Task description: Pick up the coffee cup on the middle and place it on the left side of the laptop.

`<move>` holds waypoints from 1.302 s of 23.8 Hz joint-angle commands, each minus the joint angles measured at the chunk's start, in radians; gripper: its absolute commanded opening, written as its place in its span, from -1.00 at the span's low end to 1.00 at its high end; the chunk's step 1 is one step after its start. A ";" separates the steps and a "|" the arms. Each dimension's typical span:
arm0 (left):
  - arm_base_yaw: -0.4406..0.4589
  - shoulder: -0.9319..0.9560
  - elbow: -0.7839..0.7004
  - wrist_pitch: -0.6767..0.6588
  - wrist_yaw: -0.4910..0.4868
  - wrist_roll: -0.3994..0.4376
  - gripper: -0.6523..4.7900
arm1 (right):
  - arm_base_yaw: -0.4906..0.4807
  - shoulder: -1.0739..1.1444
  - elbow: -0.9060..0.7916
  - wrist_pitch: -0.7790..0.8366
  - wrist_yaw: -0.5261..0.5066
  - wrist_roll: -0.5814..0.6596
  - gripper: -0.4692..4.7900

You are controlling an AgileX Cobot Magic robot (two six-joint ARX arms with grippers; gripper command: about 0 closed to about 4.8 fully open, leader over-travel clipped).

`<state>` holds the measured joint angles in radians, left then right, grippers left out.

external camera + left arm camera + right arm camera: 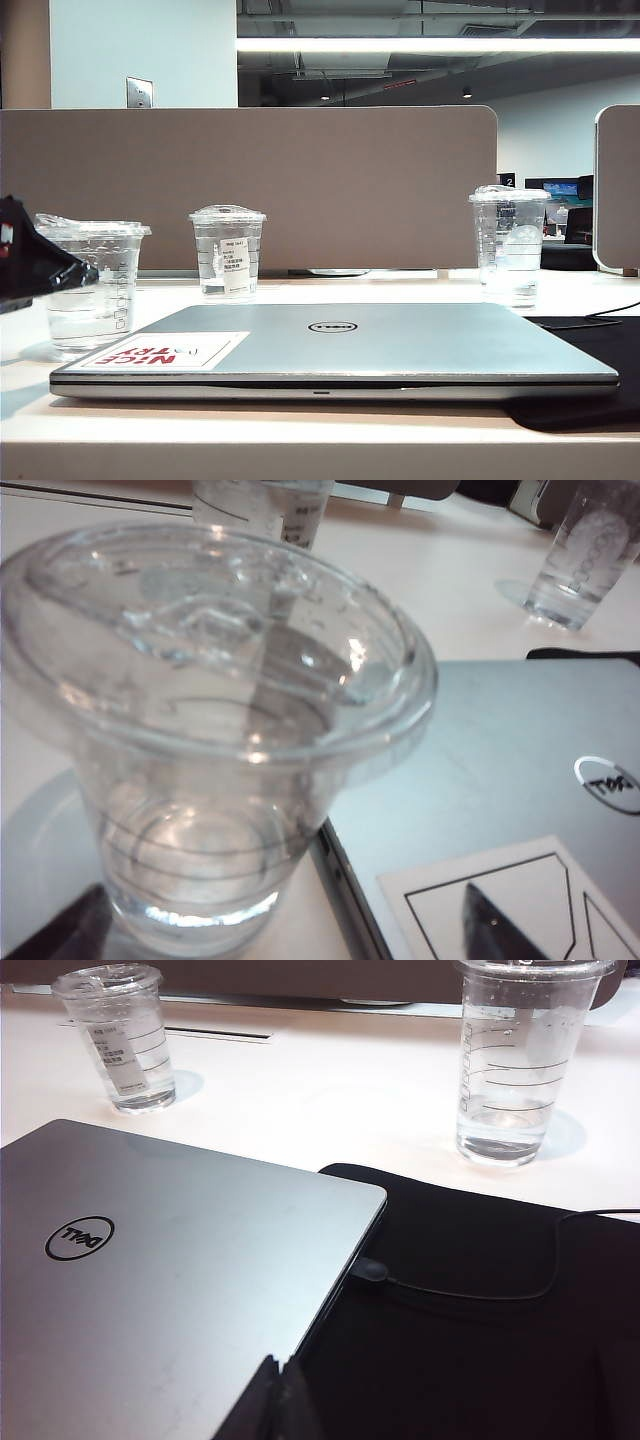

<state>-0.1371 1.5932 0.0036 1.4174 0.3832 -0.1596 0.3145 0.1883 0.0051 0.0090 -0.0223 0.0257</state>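
One coffee cup (215, 750), upright on the table by the laptop (490, 770)'s left edge, between my wide left fingers (275, 925); withdraw straight, brushing nothing; right fingers (270, 1400) idle clear of the laptop, shut.

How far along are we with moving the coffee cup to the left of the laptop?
Placement looks done: the coffee cup stands upright on the table, left of the laptop. In hand: the left hand is open around the cup's base, not gripping. Left: pulling that hand clear. The right hand sits clear of the laptop.
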 commanded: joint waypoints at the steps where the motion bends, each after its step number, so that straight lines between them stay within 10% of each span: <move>1: 0.001 -0.037 0.001 0.011 0.053 -0.040 0.24 | 0.001 0.000 -0.004 0.017 0.001 0.000 -0.84; 7: 0.001 -0.084 0.002 -0.116 0.120 -0.040 -0.78 | 0.001 -0.011 -0.004 0.017 0.001 0.000 -0.84; 19: 0.001 -0.363 0.002 -0.213 0.135 -0.155 -0.78 | -0.005 -0.059 -0.004 0.016 0.001 0.000 -0.84; 31: 0.001 -0.940 0.003 -0.769 -0.097 -0.069 -0.78 | -0.084 -0.139 -0.004 0.014 0.001 0.000 -0.84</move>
<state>-0.1371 0.7071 0.0040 0.7475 0.3267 -0.2596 0.2512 0.0593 0.0051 0.0078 -0.0231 0.0257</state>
